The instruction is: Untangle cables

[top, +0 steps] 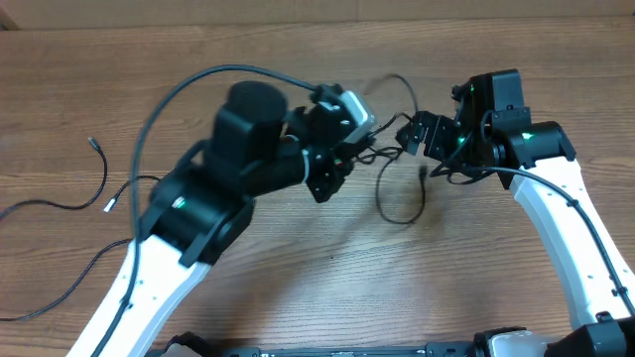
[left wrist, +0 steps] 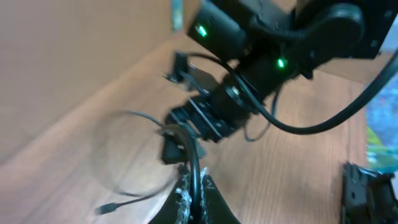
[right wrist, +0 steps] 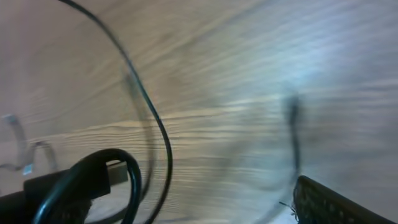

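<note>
Thin black cables [top: 401, 203] form a loop on the table between my two arms, and a knot of them [top: 382, 151] hangs between the grippers. My left gripper [top: 355, 154] [left wrist: 194, 184] is shut on one black cable [left wrist: 198, 163], which runs up out of its fingertips. A plug end [left wrist: 106, 208] lies to its right. My right gripper [top: 412, 137] [right wrist: 199, 186] faces it, open, only one finger [right wrist: 329, 202] clearly showing. A thin cable [right wrist: 155, 124] curves down between its jaws; contact cannot be told through the blur.
More loose cables [top: 60, 205] lie on the wooden table [top: 298, 288] at far left, one with a silver-white tip [top: 109, 205] and one with a small plug [top: 92, 142]. The left arm's thick wire [top: 174, 94] arcs over the table.
</note>
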